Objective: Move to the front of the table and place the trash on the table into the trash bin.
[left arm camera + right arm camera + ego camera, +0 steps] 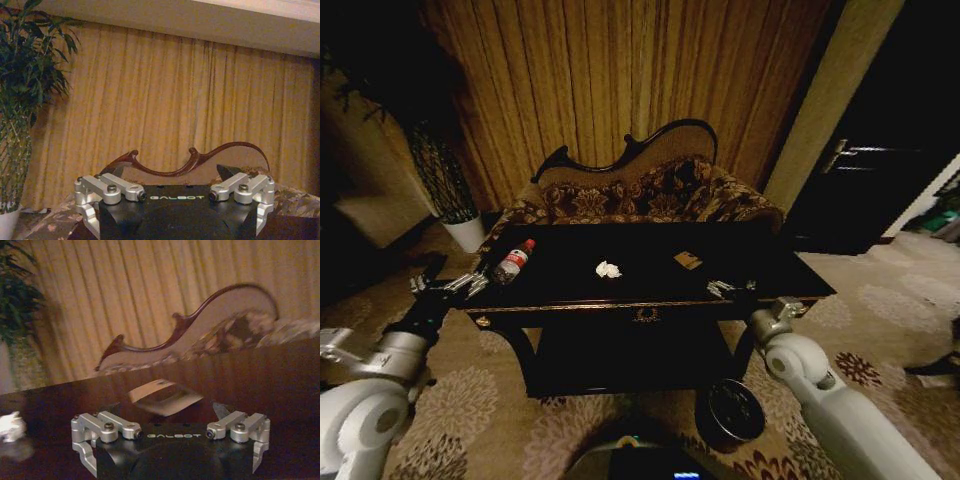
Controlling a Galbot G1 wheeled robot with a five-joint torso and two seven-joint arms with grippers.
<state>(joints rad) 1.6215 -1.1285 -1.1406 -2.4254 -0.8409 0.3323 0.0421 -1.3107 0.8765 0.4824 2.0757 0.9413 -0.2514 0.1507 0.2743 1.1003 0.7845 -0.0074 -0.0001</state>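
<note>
The black table [570, 290] with gold trim stands straight ahead. On its top lie a clear bottle with a red label [513, 261] at the left, a crumpled white paper wad [608, 269] in the middle and a tan wrapper scrap [687, 260] to the right. The dark round trash bin [732, 410] sits on the carpet by the table's front right leg. My left gripper [445, 285] hovers open just off the table's left end, near the bottle. My right gripper [732, 289] is open over the front right edge, facing the wrapper [162, 397] and the wad [10, 426].
A carved-back patterned sofa [650, 190] stands close behind the table, before tall curtains. A white plant pot [468, 232] with a tall plant is at the back left. A dark doorway [880, 170] opens at the right. Patterned carpet surrounds the table.
</note>
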